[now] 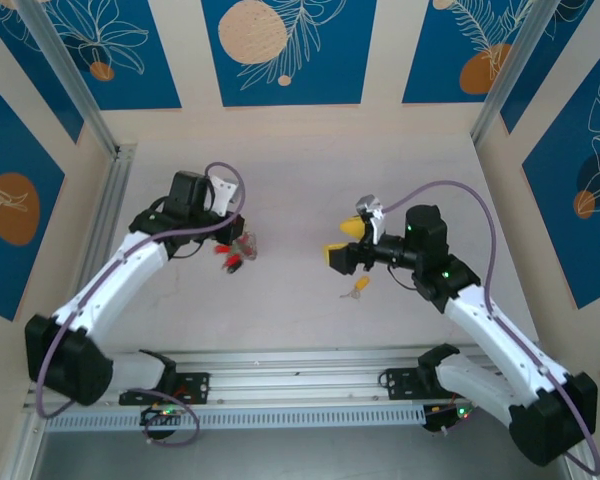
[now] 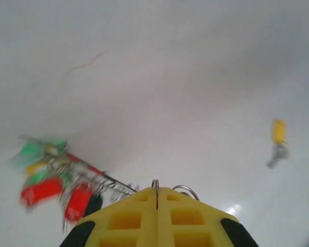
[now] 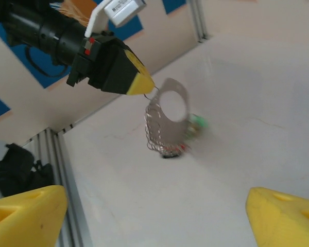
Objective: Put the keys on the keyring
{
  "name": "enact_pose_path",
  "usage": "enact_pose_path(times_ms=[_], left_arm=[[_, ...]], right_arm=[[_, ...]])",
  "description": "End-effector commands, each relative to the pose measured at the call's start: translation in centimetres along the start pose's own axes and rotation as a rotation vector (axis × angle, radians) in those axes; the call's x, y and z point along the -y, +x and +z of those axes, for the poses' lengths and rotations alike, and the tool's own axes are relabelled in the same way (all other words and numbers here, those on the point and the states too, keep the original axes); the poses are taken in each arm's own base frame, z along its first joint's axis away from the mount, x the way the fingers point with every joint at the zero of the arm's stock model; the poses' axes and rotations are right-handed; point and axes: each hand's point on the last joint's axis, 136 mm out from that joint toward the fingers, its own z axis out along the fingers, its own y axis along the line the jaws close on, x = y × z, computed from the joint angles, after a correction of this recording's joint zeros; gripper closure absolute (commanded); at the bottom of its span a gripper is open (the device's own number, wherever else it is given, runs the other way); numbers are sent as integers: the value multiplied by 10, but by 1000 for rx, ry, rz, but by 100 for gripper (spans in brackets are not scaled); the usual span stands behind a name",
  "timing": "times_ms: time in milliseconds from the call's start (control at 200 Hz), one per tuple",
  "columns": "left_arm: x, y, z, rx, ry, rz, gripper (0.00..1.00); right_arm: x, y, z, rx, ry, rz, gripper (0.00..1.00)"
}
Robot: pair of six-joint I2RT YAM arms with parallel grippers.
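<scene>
L gripper closed, yellow tips pressed together and clamped on top edge of ring. Ring hangs under the tips at table centre-left. Keys bunched on ring, red/green/yellow tags, blurred in L wrist view. Can't tell if the lowest ones touch the table. R gripper has fingers wide apart, nothing between them. It's held sideways above table, facing L gripper, well apart from ring. One loose key w/ yellow tag lies flat on table, just on the near side of R gripper and untouched. In top view it sits between the arms, much closer to R side.
</scene>
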Motion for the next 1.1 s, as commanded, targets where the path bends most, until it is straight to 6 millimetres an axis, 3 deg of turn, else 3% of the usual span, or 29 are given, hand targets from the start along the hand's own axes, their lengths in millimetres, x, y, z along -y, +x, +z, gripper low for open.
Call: enact_pose_path(times_ms=[0, 270, 370, 445, 575, 790, 935, 1095], left_arm=[[51, 20, -23, -16, 192, 72, 100], [136, 41, -88, 103, 510, 266, 100], [154, 38, -112, 153, 584, 312, 100], [162, 37, -121, 163, 617, 333, 100], [174, 37, -131, 172, 673, 366, 100], [189, 41, -140, 179, 728, 431, 100], [194, 44, -142, 178, 745, 466, 100], [197, 44, -143, 175, 746, 493, 100]], right_arm=[[-39, 4, -16, -7, -98, -64, 13], [-120, -6, -61, 58, -341, -232, 25], [-144, -4, -69, 53, -466, -268, 29], [-155, -3, -69, 50, -522, -289, 40], [-165, -1, -62, 47, -555, -322, 58], [-171, -3, -35, 33, -560, -358, 55], [-161, -8, -11, -5, -515, -333, 59], [-159, -8, 0, -29, -514, -326, 63]])
